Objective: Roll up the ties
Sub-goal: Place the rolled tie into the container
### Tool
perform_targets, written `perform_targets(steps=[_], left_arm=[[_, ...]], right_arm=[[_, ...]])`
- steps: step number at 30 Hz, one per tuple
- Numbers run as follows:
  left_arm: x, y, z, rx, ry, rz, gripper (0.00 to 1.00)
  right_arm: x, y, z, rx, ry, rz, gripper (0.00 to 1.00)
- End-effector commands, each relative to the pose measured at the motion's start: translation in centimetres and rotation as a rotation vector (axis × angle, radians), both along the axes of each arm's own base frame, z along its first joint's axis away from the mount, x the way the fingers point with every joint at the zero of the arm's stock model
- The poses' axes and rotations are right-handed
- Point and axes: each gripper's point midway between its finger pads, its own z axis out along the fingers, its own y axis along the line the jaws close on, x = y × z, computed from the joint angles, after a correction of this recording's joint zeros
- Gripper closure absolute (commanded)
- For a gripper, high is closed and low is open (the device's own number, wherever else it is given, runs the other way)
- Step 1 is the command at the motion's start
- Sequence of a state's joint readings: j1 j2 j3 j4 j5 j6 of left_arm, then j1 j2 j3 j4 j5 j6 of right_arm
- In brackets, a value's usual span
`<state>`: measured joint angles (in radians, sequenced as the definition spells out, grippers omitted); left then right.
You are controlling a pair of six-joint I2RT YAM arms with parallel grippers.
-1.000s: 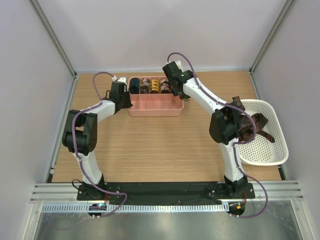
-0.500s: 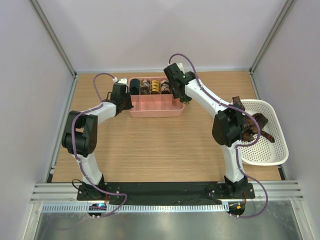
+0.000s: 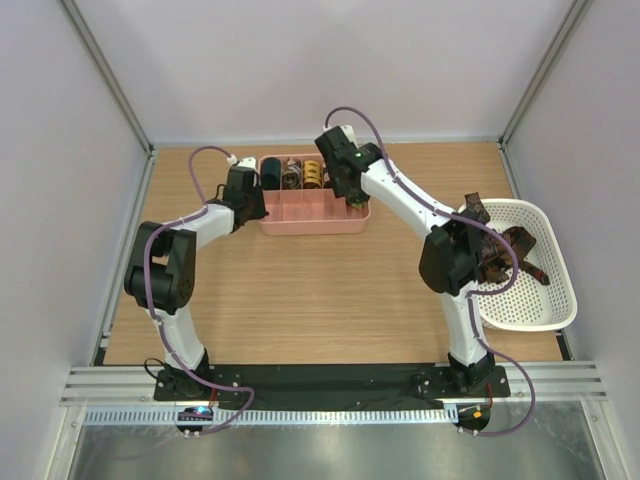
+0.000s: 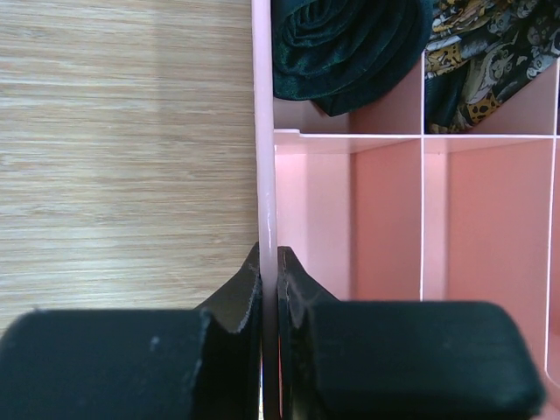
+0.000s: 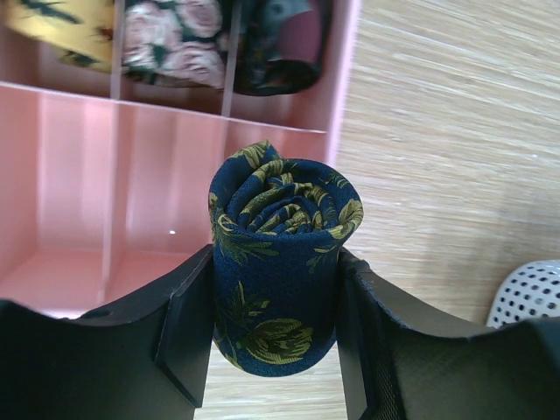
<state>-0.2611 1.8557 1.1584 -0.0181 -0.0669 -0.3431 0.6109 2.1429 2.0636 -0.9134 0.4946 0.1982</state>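
Note:
A navy tie (image 5: 271, 346) with yellow-green print, rolled into a coil, stands upright between the fingers of my right gripper (image 5: 276, 255), which is shut on it. It hangs over the near right compartment of the pink tray (image 5: 346, 79). From above, the right gripper (image 3: 357, 200) is at the tray's right end. Coiled ties fill the tray's back row: dark green (image 4: 346, 44), patterned (image 4: 486, 52), yellow (image 5: 61, 26), rose-print (image 5: 175, 39). My left gripper (image 4: 269, 258) is shut on the tray's left wall (image 4: 262, 131); in the top view the left gripper (image 3: 257, 205) sits at that end.
A white perforated basket (image 3: 545, 310) stands at the right edge of the table and holds loose dark ties (image 3: 505, 255). The tray's front compartments (image 4: 385, 219) show bare pink floor. Grey walls close in the table on three sides.
My right gripper has shifted a little to the left with the navy coil, from the tray's right rim to over its compartments. The left arm has not moved.

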Motion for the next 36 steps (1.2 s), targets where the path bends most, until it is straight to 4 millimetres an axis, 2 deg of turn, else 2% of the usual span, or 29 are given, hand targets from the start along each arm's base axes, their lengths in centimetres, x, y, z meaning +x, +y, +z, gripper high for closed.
perform_targets(steps=[1,7,9,10,13,16,19,21,26,27,29,33,34,36], left_arm=[[0.8,-2.5,3.8,-0.07,-0.11,-0.058,0.95],[0.8,-2.7,4.0,-0.072,-0.111,-0.064,0.95],[0.8,-2.6,4.0,-0.069,-0.111,-0.064,0.94],[0.8,-2.6,4.0,-0.068,-0.111,-0.063,0.94],[0.8,-2.5,4.1,-0.06,-0.111,-0.063,0.94],[0.9,-2.3,4.1,-0.055,-0.111,-0.059,0.94],[1.0,-2.4,4.3,-0.056,-0.114,-0.059,0.94],[1.0,-2.4,4.4,-0.052,-0.113,-0.06,0.94],[1.0,-2.3,4.5,-0.05,-0.112,-0.057,0.92],[1.0,-2.2,4.4,-0.049,-0.109,-0.054,0.91],[1.1,-2.3,4.5,-0.052,-0.112,-0.05,0.81],[1.0,-2.3,5.1,-0.062,-0.119,-0.048,0.62],[1.0,-2.3,5.5,-0.064,-0.128,-0.047,0.54],[0.8,-2.3,5.9,-0.067,-0.135,-0.048,0.5]], right_arm=[[-0.1,2.1,1.0,0.064,-0.019,0.021,0.99],[-0.4,1.8,-1.5,0.038,0.01,0.003,0.99],[-0.3,1.9,-1.6,0.042,0.004,0.006,0.99],[-0.1,1.9,-1.1,0.044,-0.011,0.006,0.99],[0.6,1.9,2.2,0.081,-0.074,0.01,0.99],[1.0,1.0,6.0,0.087,-0.142,-0.001,0.99],[1.1,-0.4,8.3,0.095,-0.166,-0.016,0.99],[0.8,-1.3,9.5,0.095,-0.179,-0.021,0.99],[0.7,-3.9,10.6,0.081,-0.19,-0.049,0.99],[0.6,-4.1,10.6,0.072,-0.191,-0.047,0.99],[0.4,-4.4,10.3,0.056,-0.184,-0.044,0.99],[0.4,-4.7,8.7,0.032,-0.164,-0.044,0.99],[0.2,-4.7,7.8,0.022,-0.148,-0.043,0.99],[0.2,-4.6,7.3,0.032,-0.148,-0.043,0.99]])
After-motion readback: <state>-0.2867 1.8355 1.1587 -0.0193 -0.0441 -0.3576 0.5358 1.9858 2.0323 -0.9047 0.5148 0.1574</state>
